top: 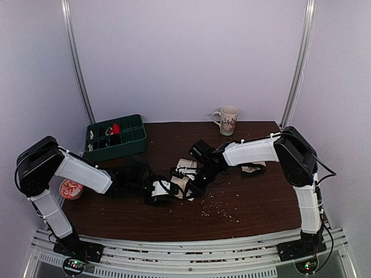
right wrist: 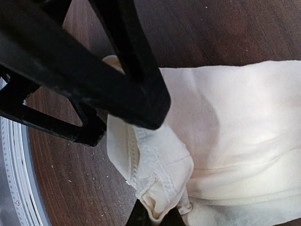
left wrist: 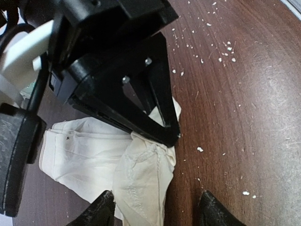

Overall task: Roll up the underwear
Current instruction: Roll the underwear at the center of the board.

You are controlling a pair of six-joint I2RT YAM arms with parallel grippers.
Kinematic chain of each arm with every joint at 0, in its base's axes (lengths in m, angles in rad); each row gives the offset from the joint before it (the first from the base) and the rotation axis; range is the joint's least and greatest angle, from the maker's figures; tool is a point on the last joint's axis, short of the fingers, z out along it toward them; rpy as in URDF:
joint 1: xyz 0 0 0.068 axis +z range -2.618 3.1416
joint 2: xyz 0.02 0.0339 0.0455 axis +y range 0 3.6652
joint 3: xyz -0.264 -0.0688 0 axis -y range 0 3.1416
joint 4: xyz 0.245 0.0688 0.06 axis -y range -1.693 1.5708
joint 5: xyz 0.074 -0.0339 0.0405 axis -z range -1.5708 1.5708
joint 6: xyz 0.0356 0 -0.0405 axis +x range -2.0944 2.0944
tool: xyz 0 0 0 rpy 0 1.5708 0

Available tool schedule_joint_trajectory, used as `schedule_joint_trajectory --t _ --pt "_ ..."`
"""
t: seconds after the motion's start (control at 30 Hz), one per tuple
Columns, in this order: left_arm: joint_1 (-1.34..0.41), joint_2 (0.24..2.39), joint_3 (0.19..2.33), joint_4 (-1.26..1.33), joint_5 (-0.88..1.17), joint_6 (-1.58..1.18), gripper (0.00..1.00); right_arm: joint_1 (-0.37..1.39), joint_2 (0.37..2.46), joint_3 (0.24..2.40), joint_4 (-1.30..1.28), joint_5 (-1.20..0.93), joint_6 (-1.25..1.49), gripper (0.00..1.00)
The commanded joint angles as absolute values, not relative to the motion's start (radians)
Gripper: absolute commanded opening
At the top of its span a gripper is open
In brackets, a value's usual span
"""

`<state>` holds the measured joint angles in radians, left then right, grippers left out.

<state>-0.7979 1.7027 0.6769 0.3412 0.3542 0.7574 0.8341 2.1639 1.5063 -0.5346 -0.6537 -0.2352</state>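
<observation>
Underwear point(top: 186, 167): cream cloth, crumpled on the table point(top: 255, 202) at mid-width, between the two grippers. One part lies flat and spread, with a seam across it. The other part is bunched into a raised fold with a stitched hem.

Right gripper point(right wrist: 155, 217): jaws closed, pinching the stitched fold at its tip. The cloth is drawn to the fingertips in a small peak, and the rest lies flat on the wood behind it. The left wrist view agrees: the black fingers meet on the edge of the cloth.

Left gripper point(left wrist: 155, 212): jaws well apart, holding nothing. In its own view one fingertip point(left wrist: 101, 211) stands over the cloth and the other over bare wood just beside the cloth's edge. Whether either touches cannot be told. This gripper sits close against the right gripper, both over the same fold.

Surroundings:
- Green tray point(top: 116, 149) at the back left of the table, with small red and dark items in its compartments, well apart from the underwear
- Mug point(top: 227, 120) at the back edge, right of centre
- Pale crumbs point(top: 217, 209) scattered on the wood near the cloth and to its right
- A small black-and-white item point(top: 253, 169) beneath the right forearm, kind not discernible
</observation>
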Motion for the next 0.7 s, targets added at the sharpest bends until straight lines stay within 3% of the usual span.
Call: schedule_joint_trajectory --t 0.0,0.2,0.43,0.67 --pt "-0.814 1.742 0.718 0.364 0.288 0.763 0.63 0.845 2.25 1.455 -0.642 -0.599 -0.226 0.0" --pt "-0.816 1.781 0.74 0.378 0.245 0.74 0.59 0.845 2.249 1.448 -0.635 -0.601 -0.228 0.0" --pt "-0.822 1.796 0.767 0.321 0.272 0.744 0.42 0.844 2.246 1.444 -0.63 -0.601 -0.228 0.0" --pt "-0.822 1.851 0.863 0.157 0.285 0.737 0.0 0.844 2.235 1.436 -0.621 -0.586 -0.222 0.0"
